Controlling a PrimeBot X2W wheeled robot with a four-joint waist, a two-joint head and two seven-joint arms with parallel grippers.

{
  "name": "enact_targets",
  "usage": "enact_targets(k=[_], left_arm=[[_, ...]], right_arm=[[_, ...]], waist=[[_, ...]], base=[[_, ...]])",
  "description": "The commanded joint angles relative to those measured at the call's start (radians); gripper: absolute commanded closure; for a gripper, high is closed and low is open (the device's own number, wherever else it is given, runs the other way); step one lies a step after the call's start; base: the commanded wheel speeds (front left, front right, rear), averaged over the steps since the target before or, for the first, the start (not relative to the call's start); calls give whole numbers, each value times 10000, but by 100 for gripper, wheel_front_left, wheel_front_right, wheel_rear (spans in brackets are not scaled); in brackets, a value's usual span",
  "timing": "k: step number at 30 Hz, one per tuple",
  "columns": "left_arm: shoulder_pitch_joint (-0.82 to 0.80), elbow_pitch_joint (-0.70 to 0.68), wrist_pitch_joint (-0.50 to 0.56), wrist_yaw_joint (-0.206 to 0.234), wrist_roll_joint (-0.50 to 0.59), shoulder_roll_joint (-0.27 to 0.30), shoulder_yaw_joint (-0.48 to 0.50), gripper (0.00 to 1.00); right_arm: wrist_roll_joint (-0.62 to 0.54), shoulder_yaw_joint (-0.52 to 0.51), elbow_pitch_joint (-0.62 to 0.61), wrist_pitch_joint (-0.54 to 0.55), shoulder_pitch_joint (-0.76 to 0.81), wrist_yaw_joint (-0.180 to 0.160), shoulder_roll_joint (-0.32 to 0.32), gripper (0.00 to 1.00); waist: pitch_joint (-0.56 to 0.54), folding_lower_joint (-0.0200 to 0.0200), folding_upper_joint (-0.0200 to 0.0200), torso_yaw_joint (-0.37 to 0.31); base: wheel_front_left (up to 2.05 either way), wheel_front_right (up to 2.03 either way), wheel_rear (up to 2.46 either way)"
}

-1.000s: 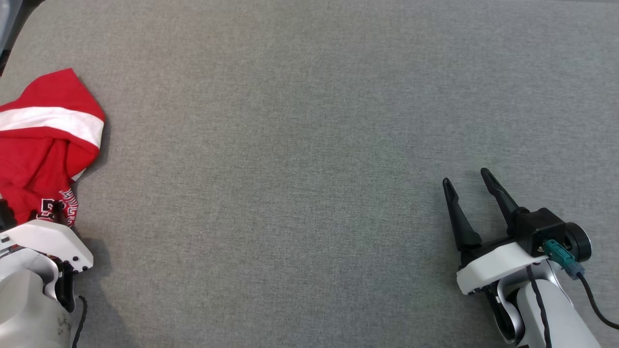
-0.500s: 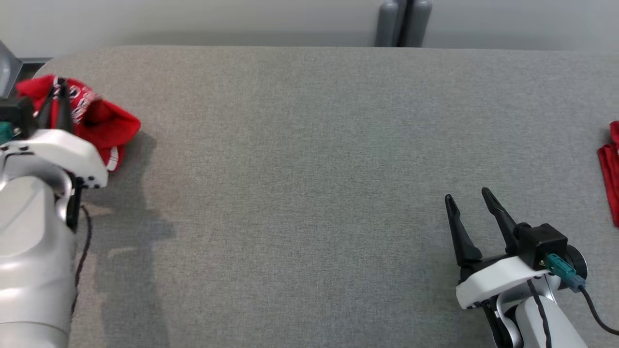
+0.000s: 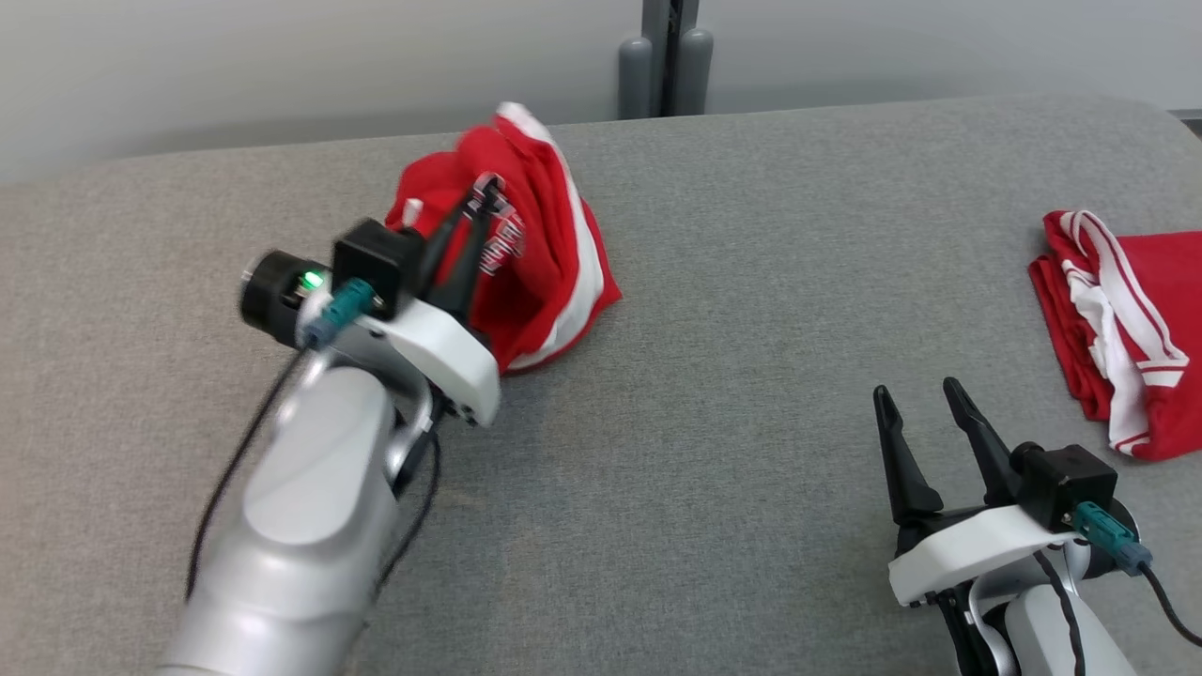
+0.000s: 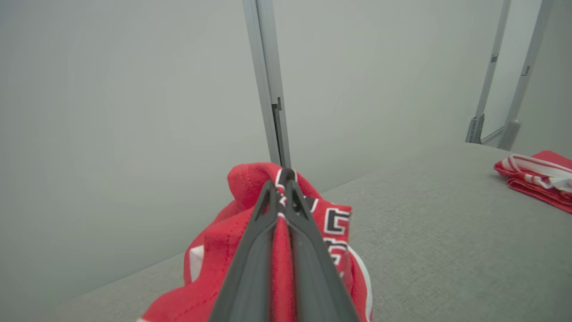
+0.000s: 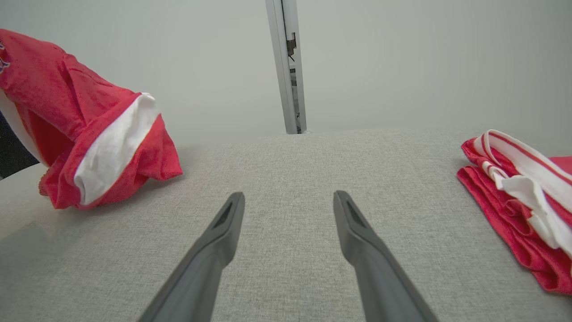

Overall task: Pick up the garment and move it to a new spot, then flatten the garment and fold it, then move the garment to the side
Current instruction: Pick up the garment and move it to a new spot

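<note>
The left claw (image 3: 479,192) is clamped on a bunched red fabric garment with white bands (image 3: 549,253), with a fold pinched between its 2 dark fingers (image 4: 306,250). The garment sits crumpled near the far edge of the grey fabric tabletop (image 3: 714,376), left of the middle, and its lower folds touch the surface. Its long axis runs from the far edge toward the near edge. The right claw (image 3: 916,394) stands with its fingers apart near the near right corner. A folded red and white striped cloth (image 3: 1127,347) lies at the right edge, well apart. A grey metal post (image 3: 665,56) rises behind the far edge. Black and white block lettering beside the pinch is too creased to read.
</note>
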Motion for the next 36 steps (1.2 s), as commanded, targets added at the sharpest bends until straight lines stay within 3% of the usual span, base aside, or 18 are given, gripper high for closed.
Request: enact_targets(k=[1,4,7,15,16,17,24,28,36], left_arm=[[363,-287,-42,-46,-600,-2,-641,100],[845,-774,-43,73,-1578,43,-1974,100],[1489,-781,-42,627,-2290,31,-2974,100],[2406,-265,-42,1402,-2445,142,-2757,100],[2590,-311,-42,1508,-2437,224,-2566,29],[2782,-400,-44,1619,-2426,306,-2360,0],[4871,-1861,-43,2600,-2155,776,-128,0],[6090,-2787,-43,2772,-1667,769,966,0],[7837,-3692,-43,2604,-724,466,2551,0]], right_arm=[[71,38,26,4,58,-3,-45,0],[108,17,45,4,125,-3,-46,0],[142,-89,75,4,183,-3,-46,0],[168,-204,175,4,333,-3,-45,0],[203,-178,210,4,360,-3,-45,0],[239,-148,224,4,379,-3,-47,0],[325,-20,328,4,641,-3,-48,0],[245,-88,311,4,866,-3,-48,0],[-12,-293,307,4,1312,-3,-48,0]], waist=[[-28,0,0,-239],[-60,0,0,-371],[-133,0,0,-409],[-451,0,0,-268],[-518,0,0,-265],[-588,0,0,-265],[-1235,0,0,-405],[-1555,0,0,-463],[-1969,0,0,-531]], base=[[0,0,0],[0,0,0],[0,0,0],[0,0,0],[0,0,0],[0,0,0],[0,0,0],[0,0,0],[0,0,0]])
